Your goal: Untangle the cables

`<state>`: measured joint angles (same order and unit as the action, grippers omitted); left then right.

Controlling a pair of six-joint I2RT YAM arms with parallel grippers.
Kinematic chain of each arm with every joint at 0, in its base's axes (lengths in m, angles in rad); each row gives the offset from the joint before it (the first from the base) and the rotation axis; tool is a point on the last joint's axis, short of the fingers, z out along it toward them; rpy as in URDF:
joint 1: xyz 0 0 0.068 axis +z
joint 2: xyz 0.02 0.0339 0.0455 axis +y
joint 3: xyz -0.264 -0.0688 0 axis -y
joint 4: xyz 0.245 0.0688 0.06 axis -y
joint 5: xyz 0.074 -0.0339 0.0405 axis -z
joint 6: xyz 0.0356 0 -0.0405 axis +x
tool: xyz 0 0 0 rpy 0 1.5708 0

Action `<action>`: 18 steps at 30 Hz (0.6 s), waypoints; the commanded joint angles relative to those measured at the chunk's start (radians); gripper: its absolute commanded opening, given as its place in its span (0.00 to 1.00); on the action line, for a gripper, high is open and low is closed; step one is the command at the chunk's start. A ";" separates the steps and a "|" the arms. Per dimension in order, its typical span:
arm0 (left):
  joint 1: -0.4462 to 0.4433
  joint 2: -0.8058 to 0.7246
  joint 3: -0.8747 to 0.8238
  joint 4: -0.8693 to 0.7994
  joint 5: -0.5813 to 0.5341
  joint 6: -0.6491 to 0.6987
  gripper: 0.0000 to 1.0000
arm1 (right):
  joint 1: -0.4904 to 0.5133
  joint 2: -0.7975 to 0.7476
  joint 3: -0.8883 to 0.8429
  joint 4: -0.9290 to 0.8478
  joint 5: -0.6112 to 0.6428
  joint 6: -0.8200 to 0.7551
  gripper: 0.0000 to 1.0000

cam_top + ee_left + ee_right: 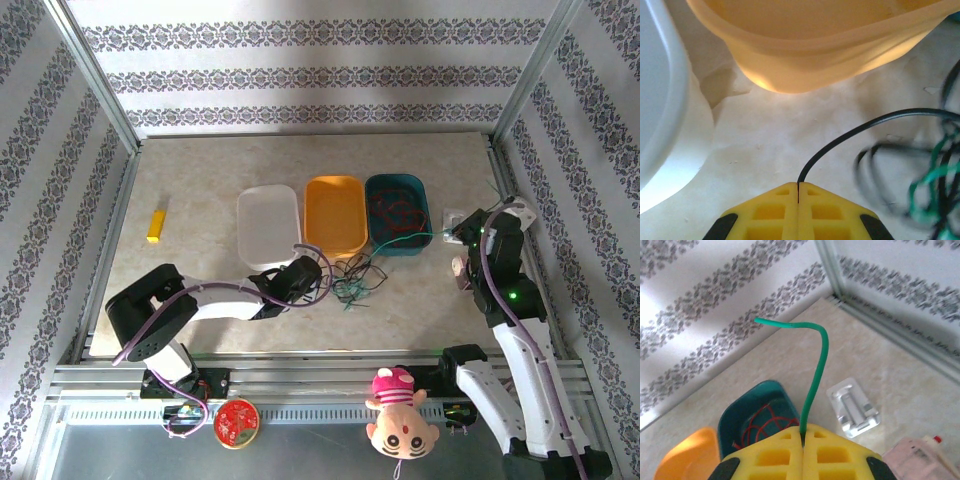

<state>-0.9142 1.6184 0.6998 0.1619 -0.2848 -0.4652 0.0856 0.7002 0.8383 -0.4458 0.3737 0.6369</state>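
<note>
Left wrist: left gripper (798,194) pinches black cable (850,134), blurred tangle (932,192) beside; right wrist: right gripper (803,437) pinches green cable (815,374).

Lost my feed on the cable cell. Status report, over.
Left gripper jaws shut on black cable. Right gripper jaws shut on green cable. Loose tangle on table, near orange bin. Red cables in teal bin.

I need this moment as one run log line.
left gripper: shut on black cable | right gripper: shut on green cable | tangle: on table
</note>
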 commanded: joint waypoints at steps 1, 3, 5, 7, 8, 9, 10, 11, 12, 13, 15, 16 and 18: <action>0.012 -0.023 -0.025 -0.076 -0.053 -0.017 0.00 | -0.037 0.000 0.053 0.002 0.113 -0.023 0.00; 0.012 -0.028 -0.029 -0.087 -0.066 -0.030 0.00 | -0.060 0.012 0.069 0.005 0.095 -0.022 0.00; 0.012 -0.035 -0.032 -0.090 -0.070 -0.031 0.00 | -0.082 0.026 0.081 0.017 0.041 -0.035 0.00; 0.012 -0.044 -0.034 -0.087 -0.062 -0.023 0.00 | -0.091 0.045 0.092 0.039 -0.034 -0.074 0.00; 0.012 -0.049 -0.036 -0.080 -0.052 -0.016 0.00 | -0.092 0.059 0.102 0.045 -0.086 -0.101 0.00; 0.012 -0.053 -0.040 -0.073 -0.042 -0.012 0.00 | -0.092 0.075 0.112 0.049 -0.136 -0.124 0.00; 0.012 -0.058 -0.044 -0.064 -0.032 -0.007 0.00 | -0.092 0.091 0.124 0.049 -0.188 -0.147 0.00; 0.012 -0.066 -0.050 -0.048 -0.013 0.005 0.00 | -0.092 0.112 0.139 0.046 -0.260 -0.171 0.00; 0.012 -0.074 -0.055 -0.029 0.012 0.018 0.00 | -0.092 0.133 0.151 0.051 -0.355 -0.193 0.00; 0.012 -0.079 -0.059 -0.013 0.033 0.033 0.00 | -0.092 0.153 0.163 0.052 -0.445 -0.210 0.00; 0.011 -0.088 -0.053 0.010 0.080 0.059 0.00 | -0.082 0.196 0.174 0.061 -0.640 -0.207 0.01; 0.012 -0.090 -0.047 0.018 0.100 0.070 0.00 | -0.070 0.215 0.174 0.066 -0.708 -0.204 0.01; 0.012 -0.092 -0.027 0.025 0.129 0.093 0.00 | -0.010 0.248 0.168 0.067 -0.762 -0.215 0.00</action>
<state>-0.9142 1.5509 0.6533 0.1436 -0.2256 -0.4301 0.0254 0.9218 0.9859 -0.4057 -0.1390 0.4648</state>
